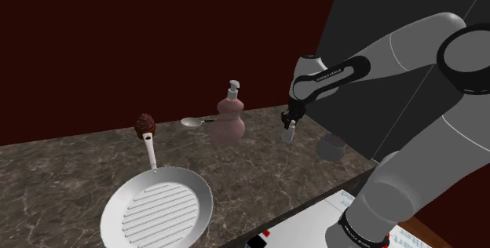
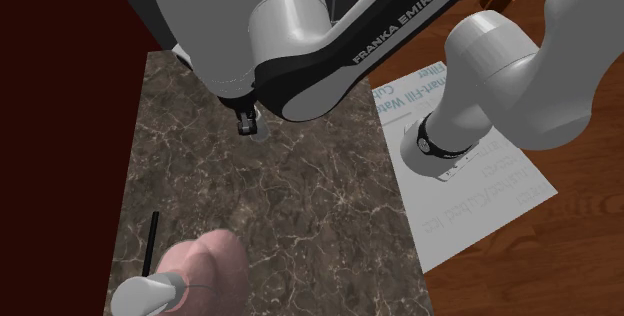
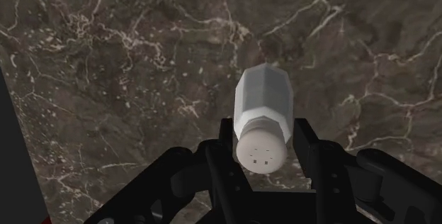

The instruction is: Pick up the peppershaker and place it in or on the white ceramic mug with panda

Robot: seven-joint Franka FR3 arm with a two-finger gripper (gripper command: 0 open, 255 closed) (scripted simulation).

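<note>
The white peppershaker [image 3: 262, 120] sits clamped between my two black fingers [image 3: 303, 144]. Its perforated cap points back toward my wrist and its faceted body points down at the dark marbled counter [image 3: 106, 59]. My gripper [image 3: 262, 141] is narrowed onto it, pressing both sides just below the cap. I cannot tell whether its base touches the stone or hangs just above it.

Taking the pink soap dispenser [image 1: 228, 118] as my mark: in the shoulder view the peppershaker [image 1: 289, 133] and my gripper [image 1: 290, 122] are to the dispenser's right, apart from it and at about the same depth on the counter [image 1: 259, 176]. The mug [image 1: 331, 146], which looks dark grey here, stands further right of the dispenser, past the shaker and a little nearer the counter's front edge. A pale spoon [image 1: 192, 122] lies just left of the dispenser, its handle reaching toward the bottle. A small brown thing [image 1: 145, 125] stands further left of the dispenser. A white ribbed grill pan [image 1: 157, 207] lies well forward and left of it, with its handle pointing back toward the brown thing.
</note>
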